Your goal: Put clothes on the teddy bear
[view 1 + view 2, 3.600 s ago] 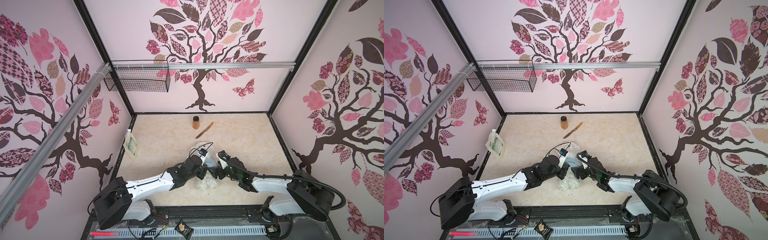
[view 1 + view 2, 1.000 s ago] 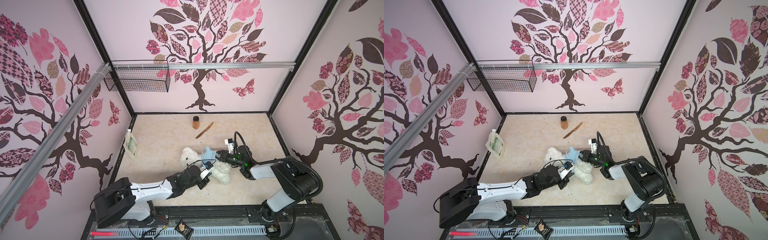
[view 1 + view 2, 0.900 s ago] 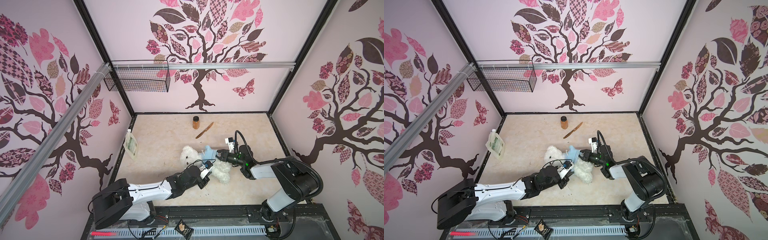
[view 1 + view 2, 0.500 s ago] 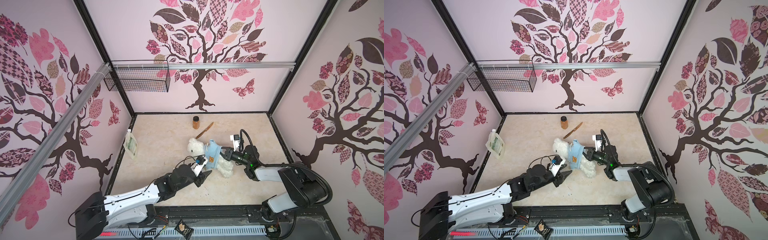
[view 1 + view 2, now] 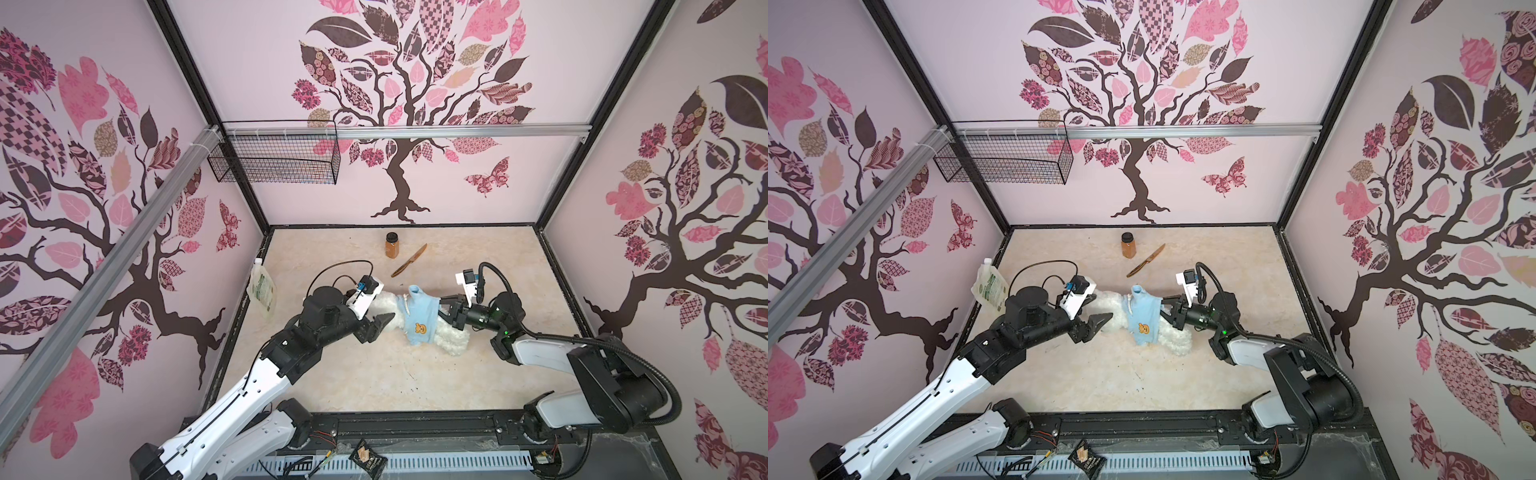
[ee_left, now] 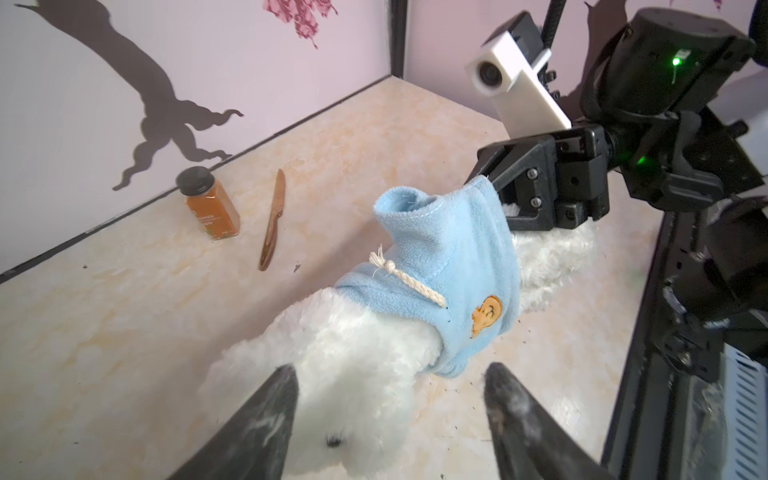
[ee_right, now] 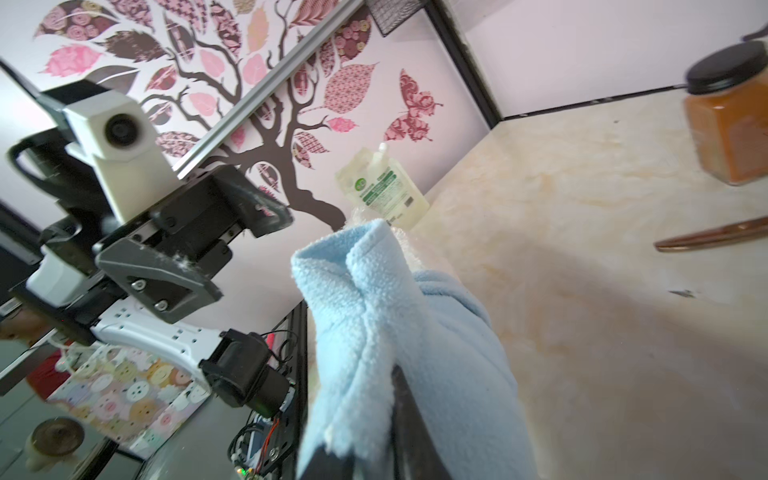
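The teddy bear (image 5: 451, 340) is lying front upward at the middle of the table (image 5: 374, 386). We are finding its long axis running across the scene from one arm to the other, with the head pointing at the left arm and the legs at the right. The light blue shirt (image 5: 419, 316) is sitting over its torso with the collar at the neck, and one sleeve (image 6: 409, 208) is standing up limp, seemingly empty.

The right claw (image 5: 446, 311) is clenching the shirt's hem at the leg end; in the right wrist view we are seeing the shirt (image 7: 374, 299) running down between its fingers. The left claw (image 6: 390, 374) is hanging released, its jaws spread wide to either side of the bear's head and gripping nothing.

We are judging that the coming move is turning on this line-up. Any pull on the hem needs to go along the body toward the legs, and the right arm is nearer for that. The left arm is nearer the head for steadying. A spice jar (image 5: 392, 245) and a wooden knife (image 5: 409, 260) are lying close together, toward the back wall.
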Motion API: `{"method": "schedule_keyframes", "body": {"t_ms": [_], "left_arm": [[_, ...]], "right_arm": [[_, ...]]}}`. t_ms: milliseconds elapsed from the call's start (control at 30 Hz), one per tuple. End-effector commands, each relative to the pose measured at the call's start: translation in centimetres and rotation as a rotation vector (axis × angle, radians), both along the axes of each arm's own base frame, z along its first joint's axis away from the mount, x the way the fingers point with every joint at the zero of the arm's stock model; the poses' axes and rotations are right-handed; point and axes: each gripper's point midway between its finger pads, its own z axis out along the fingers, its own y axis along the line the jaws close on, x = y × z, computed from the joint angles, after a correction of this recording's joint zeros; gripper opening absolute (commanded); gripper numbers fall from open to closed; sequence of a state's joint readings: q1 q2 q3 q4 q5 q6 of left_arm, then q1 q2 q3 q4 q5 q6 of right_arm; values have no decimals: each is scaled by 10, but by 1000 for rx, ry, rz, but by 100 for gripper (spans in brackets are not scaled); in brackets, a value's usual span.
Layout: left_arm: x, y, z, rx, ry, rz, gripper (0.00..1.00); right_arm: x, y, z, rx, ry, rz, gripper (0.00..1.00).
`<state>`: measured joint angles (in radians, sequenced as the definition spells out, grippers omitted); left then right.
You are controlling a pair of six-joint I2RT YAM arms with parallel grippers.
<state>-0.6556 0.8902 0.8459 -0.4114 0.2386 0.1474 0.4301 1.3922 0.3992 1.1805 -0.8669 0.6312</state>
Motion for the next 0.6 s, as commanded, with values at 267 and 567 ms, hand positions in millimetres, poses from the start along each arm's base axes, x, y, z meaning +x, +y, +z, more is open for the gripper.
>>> {"method": "schedule_keyframes", "body": {"t_ms": [267,567], "left_arm": [[-39,-41,12,41,-1,-444,90],[-38,-61,-7,-31,125,-503,84]], "right_arm": [[-57,21,46,8,-195,239,16],[-71,24,64,45,-232,296,16]]}}
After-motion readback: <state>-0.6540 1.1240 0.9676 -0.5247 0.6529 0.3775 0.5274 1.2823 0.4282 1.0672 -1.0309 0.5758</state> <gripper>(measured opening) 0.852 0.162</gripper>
